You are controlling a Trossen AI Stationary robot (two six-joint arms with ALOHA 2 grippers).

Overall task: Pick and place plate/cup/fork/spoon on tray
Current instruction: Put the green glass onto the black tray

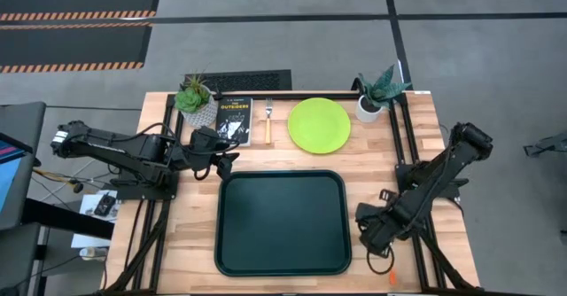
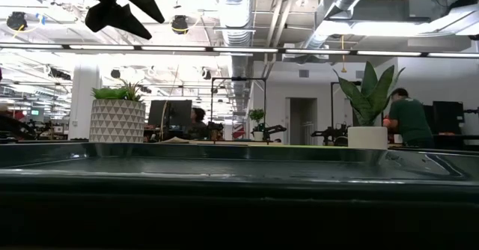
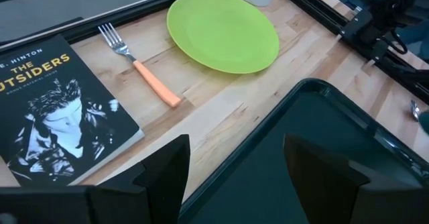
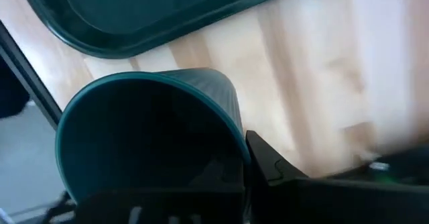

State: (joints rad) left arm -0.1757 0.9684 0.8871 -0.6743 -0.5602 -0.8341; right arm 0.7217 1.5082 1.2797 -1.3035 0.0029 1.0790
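The dark green tray (image 1: 282, 222) lies in the table's middle. Behind it the lime-green plate (image 1: 319, 124) and the orange-handled fork (image 1: 268, 123) lie flat on the wood. My right gripper (image 1: 372, 229) hovers just right of the tray's right rim, pointing down, shut on the dark green cup (image 4: 147, 137); in the high view the arm hides the cup. My left gripper (image 3: 231, 177) waits open above the tray's far left corner. A short orange-red sliver (image 1: 391, 278) shows at the near right; whether it is the spoon I cannot tell. My right gripper holds the cup by its rim wall (image 4: 238, 140), one finger outside (image 4: 275, 167) and the other apparently inside the hollow. The fingers come from above, pointing down. The cup hangs mouth up below the gripper, clear of the wood beside the tray.
A black book (image 1: 234, 119) lies left of the fork. Two white plant pots (image 1: 197, 110) (image 1: 368, 108) stand at the far corners. Black frame rails (image 1: 403, 145) run along the table's sides. Bare wood lies between the tray and the plate.
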